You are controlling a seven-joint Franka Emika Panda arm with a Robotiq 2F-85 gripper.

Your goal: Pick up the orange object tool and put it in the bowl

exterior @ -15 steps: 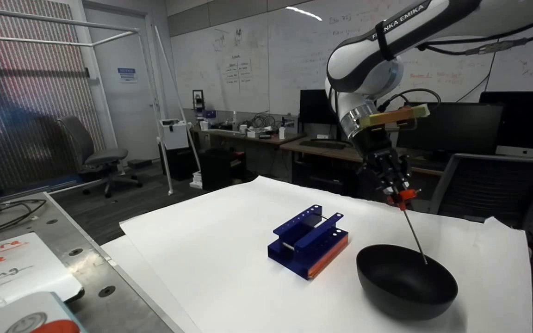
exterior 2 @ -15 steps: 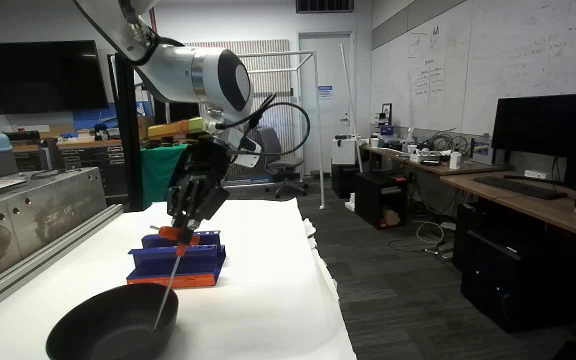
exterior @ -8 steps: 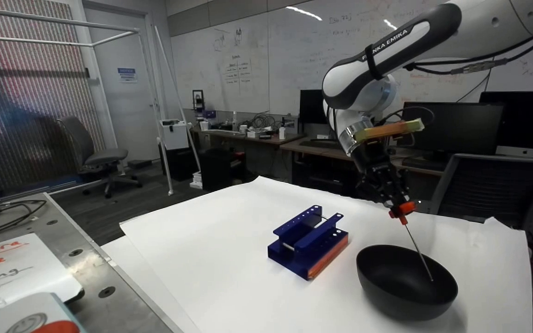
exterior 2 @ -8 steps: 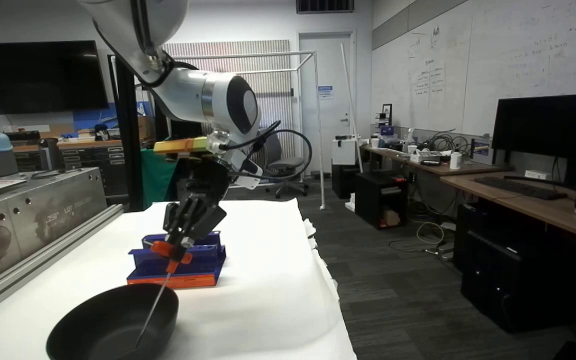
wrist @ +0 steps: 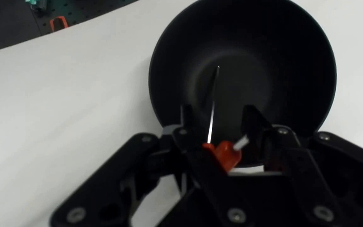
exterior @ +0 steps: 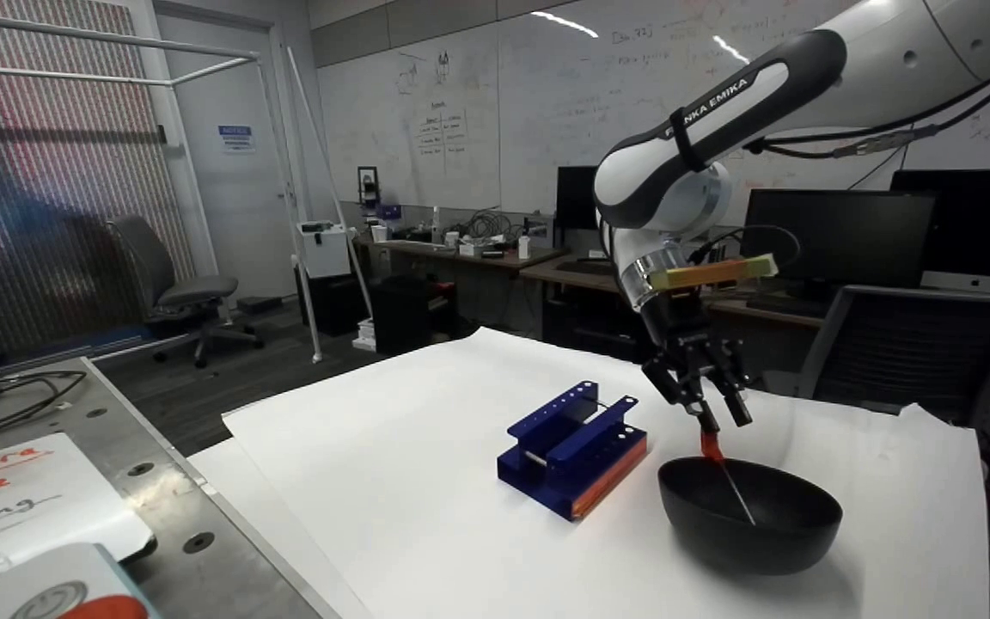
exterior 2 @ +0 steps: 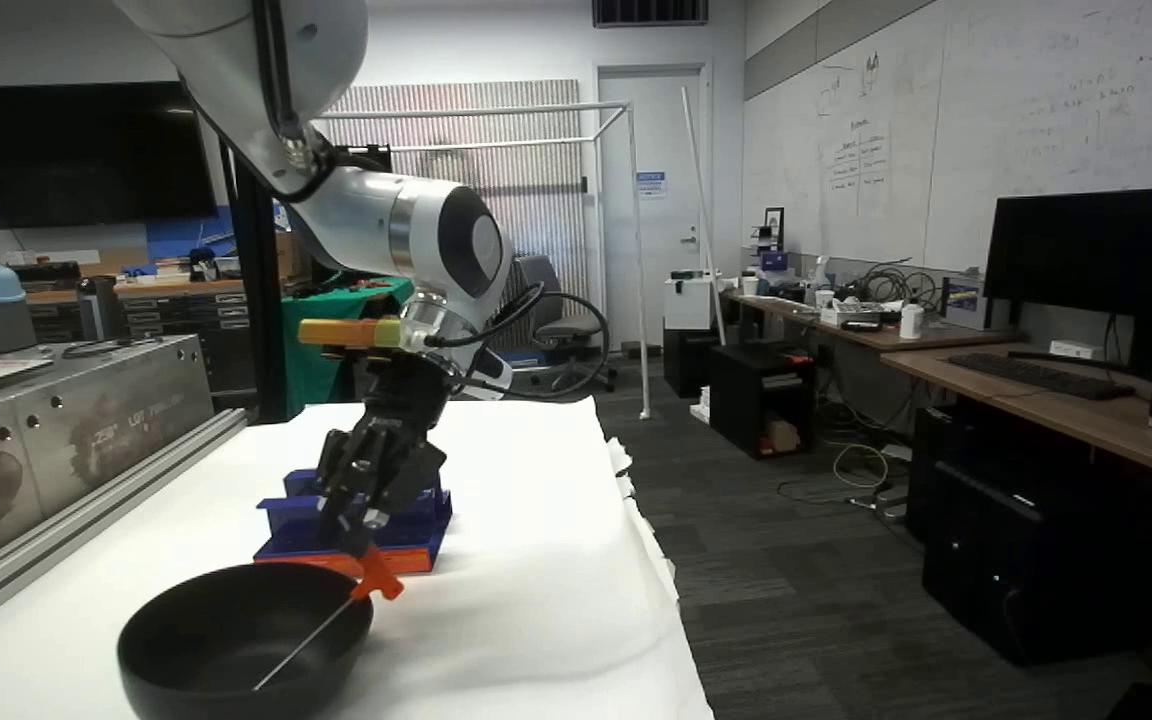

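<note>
The tool's orange handle [exterior: 711,445] rests at the rim of the black bowl [exterior: 753,550], and its thin metal shaft slants down into the bowl. In an exterior view the handle [exterior 2: 376,577] sits over the rim of the bowl [exterior 2: 161,625], on the side by the blue rack. My gripper [exterior: 725,419] is just above the handle with its fingers spread. In the wrist view the gripper [wrist: 218,112] is open; the handle [wrist: 228,156] lies between the fingers, closer to the left one and partly hidden by it. I cannot tell whether that finger touches it.
A blue slotted rack [exterior: 571,451] with an orange base stands beside the bowl on the white-covered table [exterior: 426,481]. A metal bench [exterior: 194,507] runs along the table's side. An office chair [exterior: 916,352] stands behind the table.
My gripper has moved down to the bowl's rim and opened. The tool has gone from held in the jaws to leaning at the rim, more tilted. The bowl has shifted slightly.
</note>
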